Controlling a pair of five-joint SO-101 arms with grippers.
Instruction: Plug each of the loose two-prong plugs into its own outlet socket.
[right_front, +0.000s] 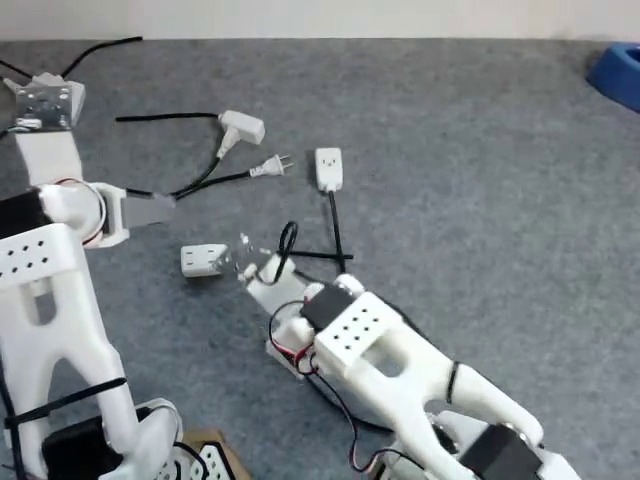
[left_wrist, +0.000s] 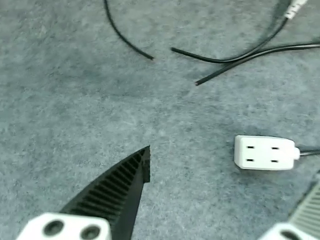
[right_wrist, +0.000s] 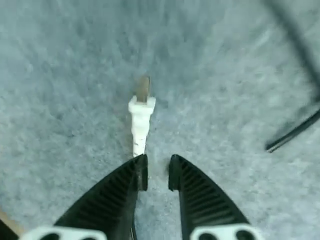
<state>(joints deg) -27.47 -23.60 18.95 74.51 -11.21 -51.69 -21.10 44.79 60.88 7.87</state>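
Black ribbed right hand (right_wrist: 157, 160): nearest me. Its wedge-shaped fingers (right_wrist: 125, 190) are set narrow, and I see a slim strip of carpet between the tips.
Slim plug (right_wrist: 141, 117): white moulded plastic. The tapering tail touches one fingertip and the dull flat metal prongs point away from the hand. In the high view it is hidden under my right arm.
Outlet block (right_front: 203, 260): white and rounded-rectangular, lying flat on the bench. My left wrist view shows two pairs of slots in its smooth face and a dark cord leaving one end.
Left hand (left_wrist: 225, 185): spread wide over bare carpet near the outlet block, holding nothing. One finger is black and ridged, the other pale at the frame's edge.
Bench (right_front: 480, 200): covered in grey, short-napped, fuzzy carpet.
Black cords (left_wrist: 220, 60): thin and glossy, lying in loose curves with cut ends.
Second plug (right_front: 270, 166): small and white. Its two bare prongs aim at the second outlet, near it but apart.
Second outlet (right_front: 328, 168): a white block with a black cord running back toward me.
Angled plug (right_front: 243, 128): chunkier, white and bent, farther off.
Blue rim (right_front: 618, 72): smooth and rounded, at the far corner.
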